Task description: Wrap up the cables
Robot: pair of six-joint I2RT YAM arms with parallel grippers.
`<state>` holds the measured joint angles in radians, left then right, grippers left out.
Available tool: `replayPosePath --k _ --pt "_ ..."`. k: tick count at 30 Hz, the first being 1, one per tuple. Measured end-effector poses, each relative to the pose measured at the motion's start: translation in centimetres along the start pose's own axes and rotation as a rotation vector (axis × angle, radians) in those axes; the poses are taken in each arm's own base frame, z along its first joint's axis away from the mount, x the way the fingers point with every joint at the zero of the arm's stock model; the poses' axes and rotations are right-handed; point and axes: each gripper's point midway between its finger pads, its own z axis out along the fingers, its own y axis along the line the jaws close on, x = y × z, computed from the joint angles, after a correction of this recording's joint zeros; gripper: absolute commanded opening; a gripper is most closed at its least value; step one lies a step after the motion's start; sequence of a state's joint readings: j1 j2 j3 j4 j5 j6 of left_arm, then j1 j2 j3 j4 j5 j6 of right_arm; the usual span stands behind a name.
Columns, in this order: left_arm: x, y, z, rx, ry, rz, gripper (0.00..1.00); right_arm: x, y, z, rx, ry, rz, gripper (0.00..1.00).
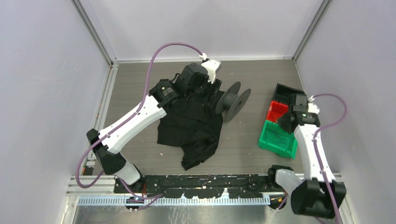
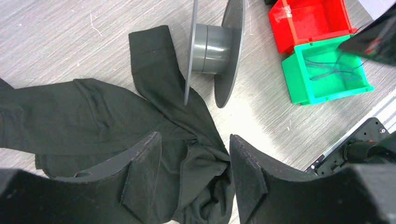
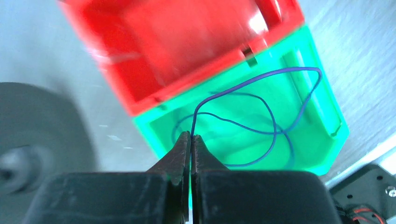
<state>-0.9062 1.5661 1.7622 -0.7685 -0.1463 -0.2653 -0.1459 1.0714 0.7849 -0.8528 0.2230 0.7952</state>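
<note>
your right gripper (image 3: 190, 136) clamps the wire (image 3: 243, 84), which loops ahead in the green bin (image 3: 327, 116); spool (image 1: 232, 101) lies leftward, near your left gripper (image 2: 194, 168), fingers apart.

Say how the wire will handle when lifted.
Likely floppy: the wire lies in loose loops in the green bin. Probably very light, being thread-thin. It may slip, since the right gripper pinches it only at the tips.

Green bin (image 3: 334, 126) glossy plastic; spool (image 2: 212, 46) smooth grey plastic — garment (image 2: 70, 116) matt cloth; cables (image 3: 261, 77) smooth-sheathed; table (image 2: 56, 42) wood-grain.
</note>
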Motion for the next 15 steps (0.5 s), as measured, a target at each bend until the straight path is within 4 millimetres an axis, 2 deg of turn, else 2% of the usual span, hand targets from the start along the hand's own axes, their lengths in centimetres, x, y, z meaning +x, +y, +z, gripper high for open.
replayPosePath --k 3,6,7,10,15 --pt "-0.4 0.5 -0.2 0.002 -0.001 0.0 0.56 -4.9 2.6 -6.0 -0.14 -0.164 0.021 0.0" --pt "-1.3 1.6 -0.4 0.004 -0.017 -0.031 0.56 -8.4 4.2 -11.2 -0.239 -0.281 0.035 0.0" --pt "-1.5 2.0 -0.4 0.003 -0.023 -0.04 0.56 -9.0 4.4 -12.3 -0.255 -0.302 0.035 0.0" --pt "-1.7 2.9 -0.3 -0.001 -0.023 -0.074 0.56 -9.9 4.6 -14.3 -0.28 -0.331 0.027 0.0" --pt "-1.6 2.3 -0.2 0.033 -0.019 -0.083 0.56 -8.5 4.3 -14.4 -0.287 -0.275 -0.02 0.0"
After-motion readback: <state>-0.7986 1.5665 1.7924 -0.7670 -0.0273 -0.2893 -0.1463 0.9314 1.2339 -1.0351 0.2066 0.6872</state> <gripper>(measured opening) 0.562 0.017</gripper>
